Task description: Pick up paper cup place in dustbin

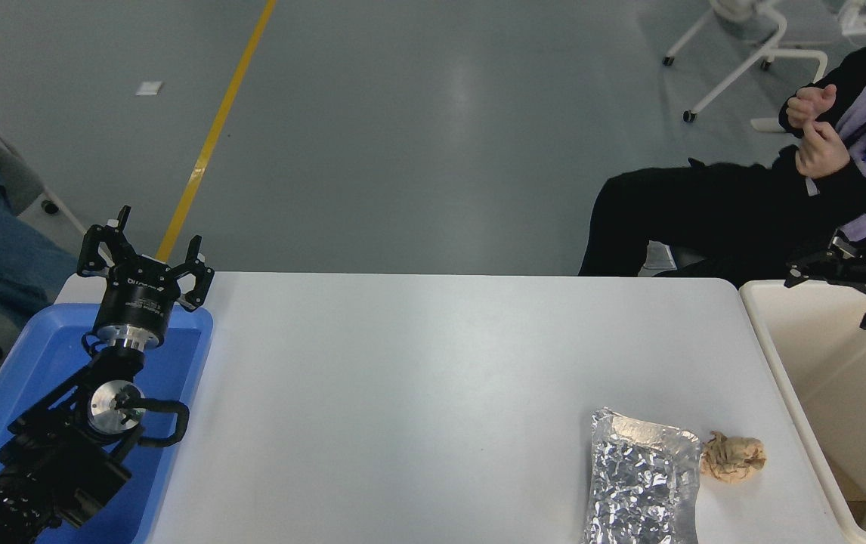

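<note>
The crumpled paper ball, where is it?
In the head view, the paper ball lies near the table's right front, touching the foil pouch, left of the dustbin.

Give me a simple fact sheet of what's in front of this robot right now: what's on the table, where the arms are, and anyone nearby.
Table: white table
Left side: blue plastic tray, left gripper parked above it, fingers spread
Right side: cream dustbin beside the table's right end
Right gripper: right gripper enters at the right edge over the dustbin, fingers open, nothing in them
Near front right: foil packet with a crumpled tan paper ball beside it
Paper cup: not visible
People: person in black seated beyond the far right corner; another person's jeans at the left edge
</note>
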{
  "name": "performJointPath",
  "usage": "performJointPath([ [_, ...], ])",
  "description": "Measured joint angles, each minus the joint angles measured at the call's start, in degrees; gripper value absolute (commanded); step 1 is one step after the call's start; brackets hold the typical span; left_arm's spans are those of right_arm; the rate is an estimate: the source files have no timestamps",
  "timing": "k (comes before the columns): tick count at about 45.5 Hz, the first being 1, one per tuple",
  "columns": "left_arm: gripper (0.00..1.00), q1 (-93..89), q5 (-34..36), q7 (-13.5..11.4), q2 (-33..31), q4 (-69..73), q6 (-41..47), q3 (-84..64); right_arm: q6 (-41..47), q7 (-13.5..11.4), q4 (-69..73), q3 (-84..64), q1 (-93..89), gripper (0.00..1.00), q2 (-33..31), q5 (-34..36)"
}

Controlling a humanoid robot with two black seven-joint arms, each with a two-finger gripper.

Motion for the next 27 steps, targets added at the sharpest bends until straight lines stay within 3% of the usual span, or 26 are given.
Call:
performJointPath([
  [13,0.99,0.0,0.0,0.0,0.0,0.0,0.0,0.0,3.9,0.0,2.0,3.4,10.6,1.0,11.2,0.1],
  [27,0.99,0.0,0.0,0.0,0.0,0.0,0.0,0.0,5.0,0.0,2.6,6.3,15.1,1.0,18.8,0.3],
])
